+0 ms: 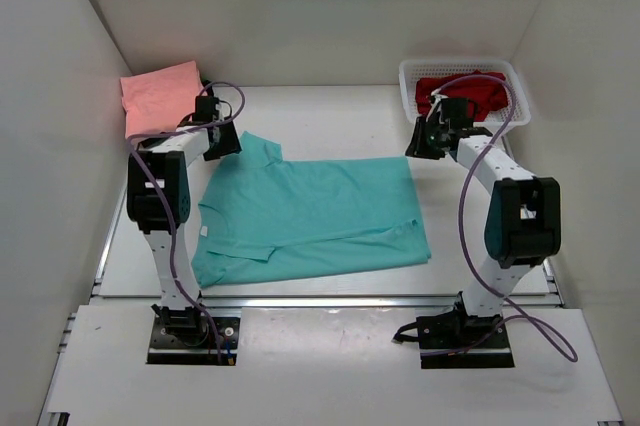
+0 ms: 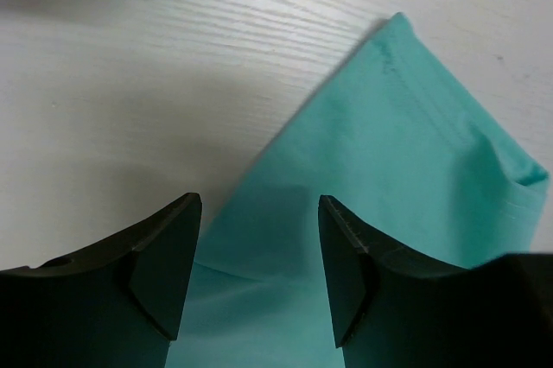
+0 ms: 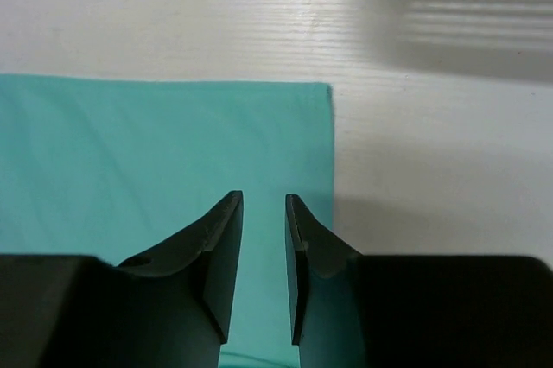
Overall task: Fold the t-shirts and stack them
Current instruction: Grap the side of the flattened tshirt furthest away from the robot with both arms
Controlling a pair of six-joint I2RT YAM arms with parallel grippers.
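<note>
1. Teal t-shirt (image 1: 310, 216) lies spread mid-desk (image 1: 330, 116), collar to the left, mostly smooth
2. Step, my read: gripping its far edge for the first fold
3. Left fingers (image 2: 164, 264) wide apart over sleeve corner; right fingers (image 3: 220, 256) narrowly apart over far-right corner, clamping nothing
4. Next: descend, pinch both corners, pull evenly
</note>
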